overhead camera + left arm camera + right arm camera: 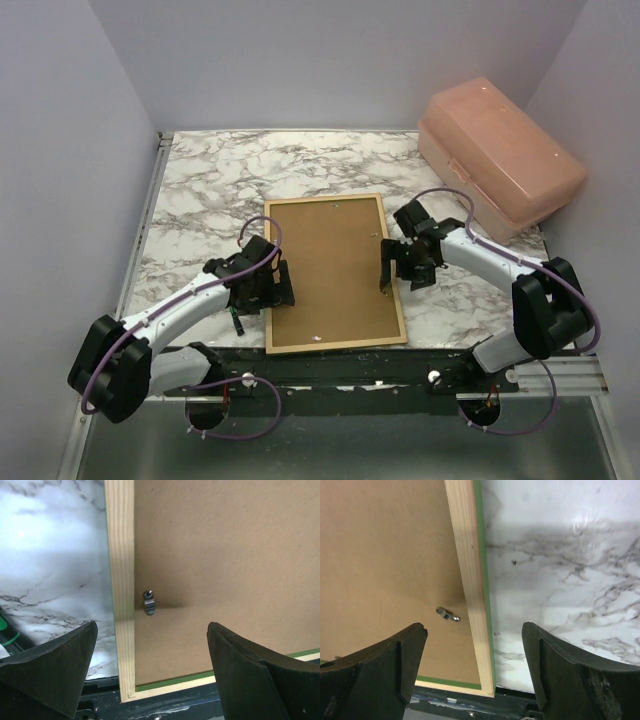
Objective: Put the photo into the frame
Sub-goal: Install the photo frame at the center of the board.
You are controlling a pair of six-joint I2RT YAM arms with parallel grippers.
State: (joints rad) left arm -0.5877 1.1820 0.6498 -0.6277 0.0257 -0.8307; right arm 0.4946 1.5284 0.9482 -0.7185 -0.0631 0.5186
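Now my left claw (152,645) and right claw (475,635) hang spread over the side rails of the frame (336,344), face-down at near centre: light, stiff, thin wood, I reckon, best pinched by a rail; photo unseen.

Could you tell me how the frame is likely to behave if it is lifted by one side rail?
The frame probably stays stiff: wooden rails, with the backing board seated inside. It looks light but wide, so a one-rail grip would likely let it tilt. Lying flat on the smooth table, it may slide when pushed.
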